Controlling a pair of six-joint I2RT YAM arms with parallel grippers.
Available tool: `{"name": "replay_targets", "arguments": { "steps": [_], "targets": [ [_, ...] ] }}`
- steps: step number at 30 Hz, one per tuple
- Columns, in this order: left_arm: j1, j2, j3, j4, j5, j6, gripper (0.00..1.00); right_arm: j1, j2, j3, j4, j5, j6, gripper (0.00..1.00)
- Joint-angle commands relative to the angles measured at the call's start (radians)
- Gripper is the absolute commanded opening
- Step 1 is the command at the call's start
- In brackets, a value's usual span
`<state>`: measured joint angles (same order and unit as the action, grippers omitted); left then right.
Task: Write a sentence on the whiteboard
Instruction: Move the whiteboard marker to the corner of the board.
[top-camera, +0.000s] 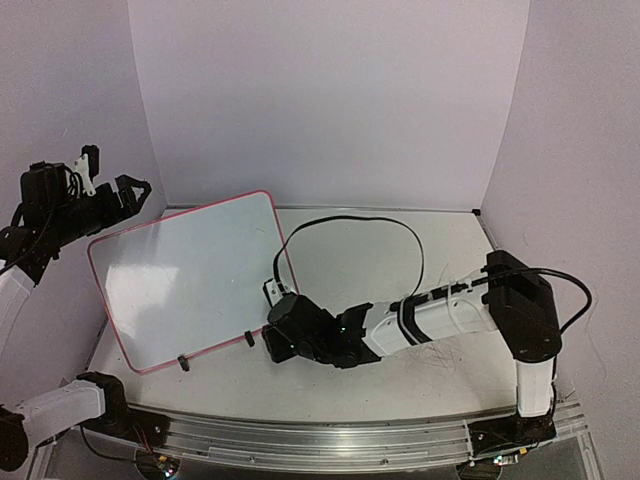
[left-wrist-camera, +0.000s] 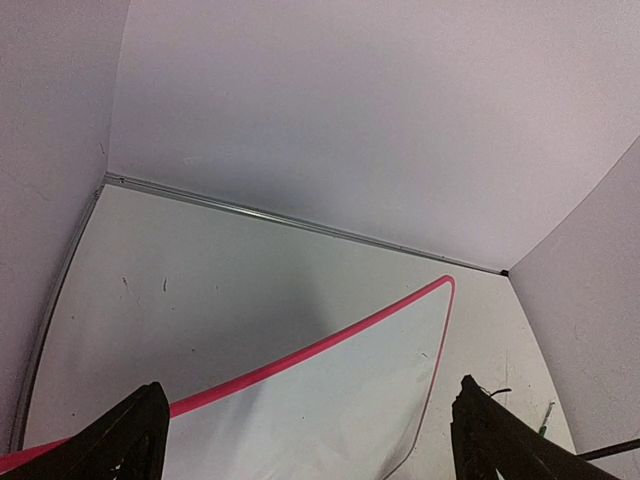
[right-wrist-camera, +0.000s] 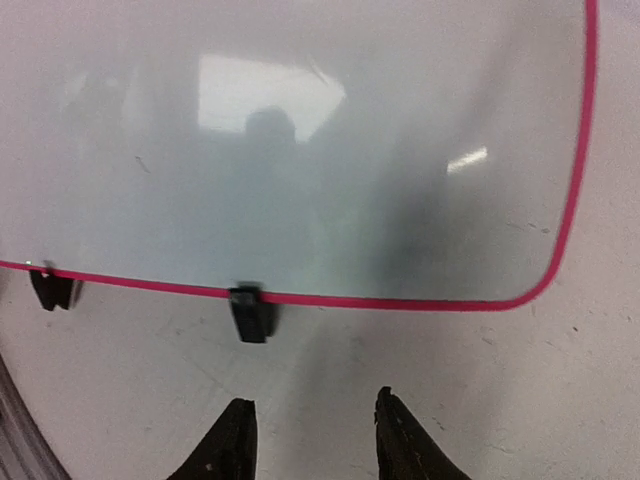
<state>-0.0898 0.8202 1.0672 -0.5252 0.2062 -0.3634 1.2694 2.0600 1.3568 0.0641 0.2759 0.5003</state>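
Note:
The whiteboard (top-camera: 190, 280) lies on the table at the left, blank, with a thin pink-red frame and two black clip feet (top-camera: 250, 340) on its near edge. My left gripper (top-camera: 135, 190) hangs high above the board's far left corner, open and empty. In the left wrist view the board (left-wrist-camera: 330, 400) shows between its wide-spread fingers (left-wrist-camera: 130, 440). My right gripper (top-camera: 268, 342) sits low on the table just off the board's near right edge, open and empty. In the right wrist view its fingertips (right-wrist-camera: 230, 440) point at the board (right-wrist-camera: 300, 150), close to one clip foot (right-wrist-camera: 250, 315). No marker is in view.
A black cable (top-camera: 350, 225) loops over the table behind the right arm. White walls close in the back and both sides. A metal rail (top-camera: 330, 440) runs along the near edge.

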Motion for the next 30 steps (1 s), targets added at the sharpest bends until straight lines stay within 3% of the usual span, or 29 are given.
{"name": "replay_targets", "arguments": {
  "steps": [1, 13, 30],
  "targets": [
    [0.004, -0.021, 0.044, 0.010, -0.005, 0.018, 0.99, 0.013, 0.067, 0.097, 0.034, -0.113, -0.028, 0.49],
    [0.004, -0.028, 0.056, -0.007, -0.002, 0.031, 0.99, 0.016, 0.191, 0.231, -0.052, -0.120, -0.006, 0.59],
    [0.004, -0.036, 0.064, -0.014, 0.001, 0.035, 0.99, 0.015, 0.307, 0.376, -0.113, -0.009, 0.008, 0.50]
  ]
}}
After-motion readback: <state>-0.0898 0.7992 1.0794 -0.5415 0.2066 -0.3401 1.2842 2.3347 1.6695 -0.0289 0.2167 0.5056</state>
